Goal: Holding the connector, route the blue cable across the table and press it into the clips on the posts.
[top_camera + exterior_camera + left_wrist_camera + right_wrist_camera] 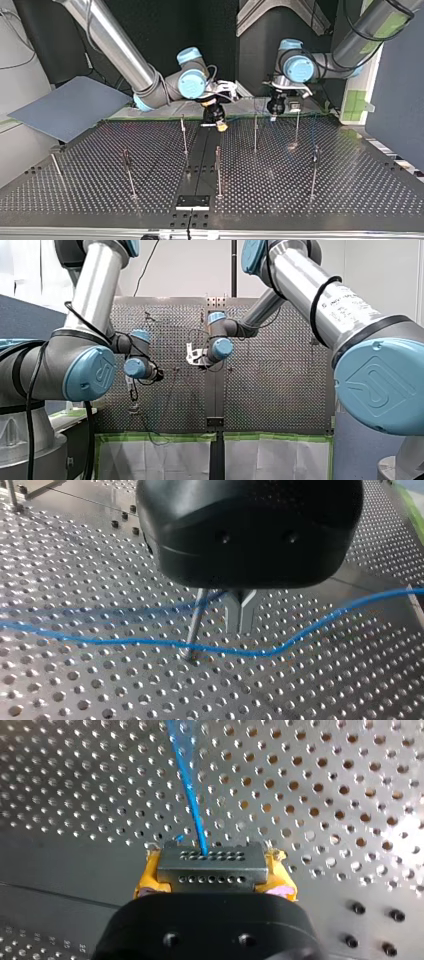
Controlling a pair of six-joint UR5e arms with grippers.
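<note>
Here my right pincer [214, 872] is pinching the grey connector [210, 856] between its yellow pads [150, 875], and the blue cable [192, 805] leaves the connector's face and runs ahead over the perforated tabletop [325, 795]. In the left wrist view the cable runs low across the tabletop, passing by the foot of a thin post [194, 630] just beside my left pincer [240, 615]. Its metal fingers seem pressed together with nothing between them, though the slit is too narrow to be sure. In the top view both pincers hang near the tabletop's far edge, well apart.
</note>
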